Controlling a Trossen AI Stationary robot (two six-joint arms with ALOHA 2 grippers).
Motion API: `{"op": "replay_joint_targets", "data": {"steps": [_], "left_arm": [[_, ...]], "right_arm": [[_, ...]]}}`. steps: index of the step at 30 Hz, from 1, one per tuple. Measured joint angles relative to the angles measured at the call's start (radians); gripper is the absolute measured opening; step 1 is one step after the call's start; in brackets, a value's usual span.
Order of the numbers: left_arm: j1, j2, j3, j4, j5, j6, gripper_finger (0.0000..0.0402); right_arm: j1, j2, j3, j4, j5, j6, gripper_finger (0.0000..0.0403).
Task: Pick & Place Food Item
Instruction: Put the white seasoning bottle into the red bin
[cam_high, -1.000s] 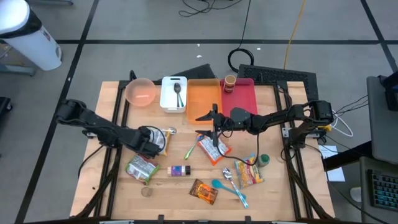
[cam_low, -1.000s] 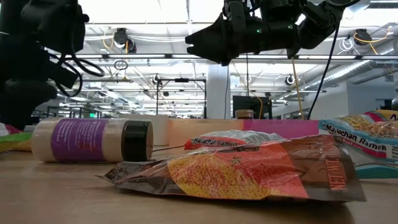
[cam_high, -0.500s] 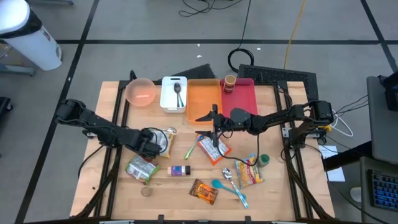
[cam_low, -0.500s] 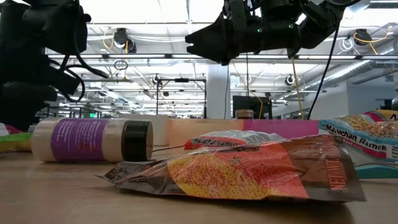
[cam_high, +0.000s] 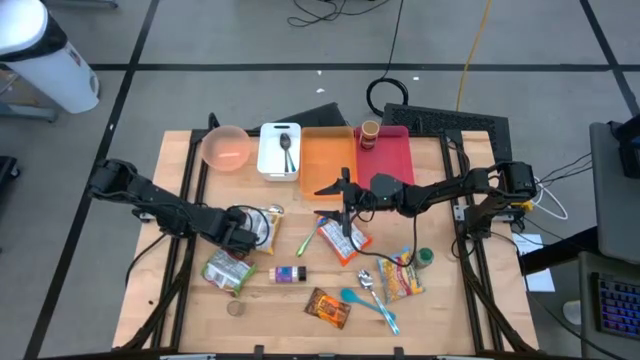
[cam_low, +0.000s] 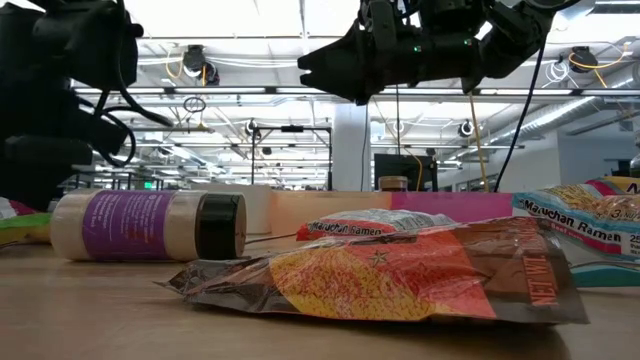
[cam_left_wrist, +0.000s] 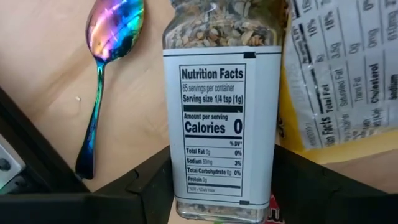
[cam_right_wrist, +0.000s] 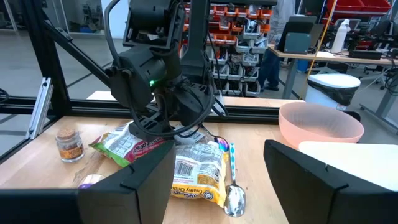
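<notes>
A clear spice jar (cam_left_wrist: 221, 112) with a white nutrition label lies on its side on the wood table. My left gripper (cam_left_wrist: 221, 186) points straight down over one end of it, open, with a finger on each long side of the jar. In the high view this gripper (cam_high: 248, 228) is at the table's left middle. A rainbow-coloured spoon (cam_left_wrist: 106, 68) and a yellow packet (cam_left_wrist: 342, 68) lie on either side of the jar. My right gripper (cam_right_wrist: 217, 186) hangs level and open over the near edge of the orange tray (cam_high: 325, 160), with nothing between its fingers. My left gripper has its fingers (cam_left_wrist: 149, 186) close against the jar's two long sides (cam_left_wrist: 177, 186), coming from above and across the jar. I cannot tell whether they touch it. The jar lies flat on the table.
A pink bowl (cam_high: 225, 148), a white container (cam_high: 279, 150) and a red tray (cam_high: 395, 150) stand along the far side. A green bag (cam_high: 227, 270), a purple jar (cam_high: 288, 274), a chips bag (cam_high: 328, 307), ramen packets (cam_high: 340, 240) and spoons (cam_high: 368, 290) are scattered across the near half.
My left gripper has tipped a little further toward pointing straight down over the jar. The jar has stayed where it was.
</notes>
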Motion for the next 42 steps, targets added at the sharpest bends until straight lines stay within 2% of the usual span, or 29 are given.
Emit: {"op": "replay_joint_targets", "data": {"steps": [3,10,17,26,33,37,42], "left_arm": [[0.0,0.0,0.0,-0.001,-0.035,0.008,0.0207],[0.0,0.0,0.0,-0.009,-0.059,0.028,0.0207],[0.0,-0.004,-0.001,-0.13,-0.066,0.033,0.0207],[0.0,-0.102,0.003,-0.116,-0.076,0.023,0.0207],[0.0,-0.247,0.039,-0.11,-0.179,0.028,0.0207],[0.0,-0.323,0.075,0.006,-0.266,0.14,0.0207],[0.005,-0.388,0.076,0.371,-0.395,0.452,0.0207]], "right_arm": [[0.0,0.0,0.0,0.0,0.0,0.0,0.0238],[0.0,0.0,0.0,0.0,0.0,0.0,0.0238],[0.0,0.0,0.0,0.0,0.0,0.001,0.0238],[0.0,0.0,0.0,0.0,0.003,-0.016,0.0238],[0.0,0.0,0.0,0.0,0.003,-0.038,0.0238],[0.0,0.0,0.0,0.0,0.003,-0.078,0.0238],[0.0,0.0,0.0,-0.001,0.003,-0.128,0.0238]]}}
